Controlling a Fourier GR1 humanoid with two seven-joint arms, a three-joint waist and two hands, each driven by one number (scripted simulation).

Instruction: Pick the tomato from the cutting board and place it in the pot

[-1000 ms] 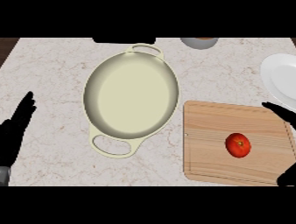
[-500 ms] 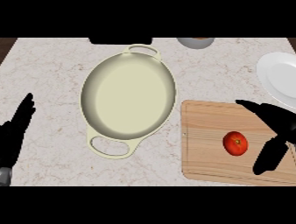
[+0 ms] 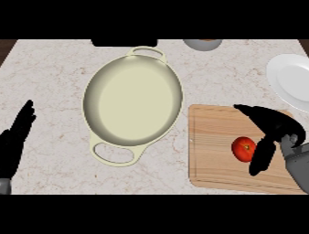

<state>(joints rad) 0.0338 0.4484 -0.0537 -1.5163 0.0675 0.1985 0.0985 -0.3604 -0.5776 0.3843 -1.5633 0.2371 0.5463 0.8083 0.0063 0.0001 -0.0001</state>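
Note:
A red tomato (image 3: pixel 243 149) lies on the wooden cutting board (image 3: pixel 215 137) at the lower right. My right hand (image 3: pixel 273 125) hovers just over and to the right of the tomato, open, its fingers stretched above it and the thumb hanging down along its right side. A cream oval pot (image 3: pixel 133 100) with two loop handles stands in the middle of the counter, nothing inside it. My left hand (image 3: pixel 8 146) rests open at the lower left edge, fingers up.
A white plate (image 3: pixel 302 82) sits at the right edge, beyond the board. A grey bowl (image 3: pixel 203 44) and a dark object (image 3: pixel 124 42) stand along the counter's far edge.
My right hand has come in from the right edge over the cutting board and now frames the tomato. The tomato, the pot and the left hand have stayed put.

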